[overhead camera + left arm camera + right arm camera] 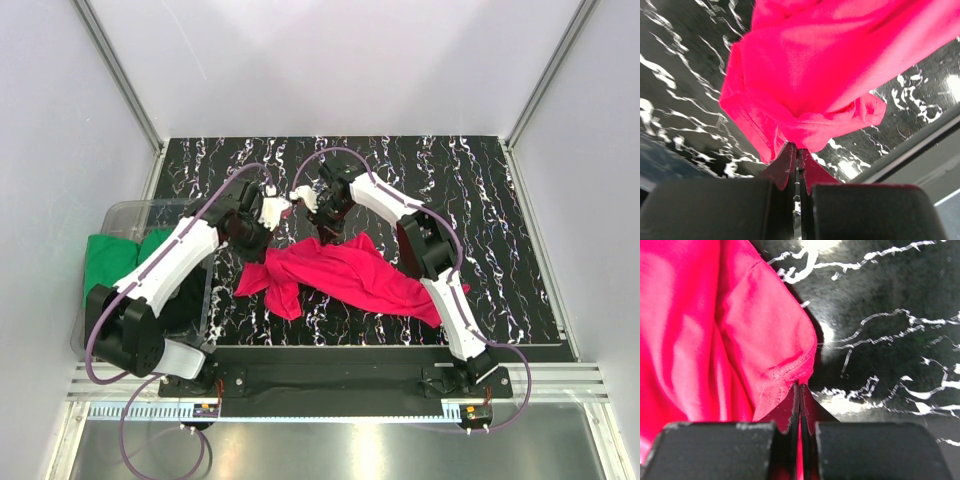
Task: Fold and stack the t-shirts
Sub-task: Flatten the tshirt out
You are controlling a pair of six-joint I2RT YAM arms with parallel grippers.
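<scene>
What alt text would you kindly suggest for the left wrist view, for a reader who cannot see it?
The left claw is shut on a bunched fold of the crimson t-shirt, whose cloth fills the upper part of the view. Behind it lies the black table with white marbling.

crimson t-shirt [830, 65]: cropped top, right
</scene>
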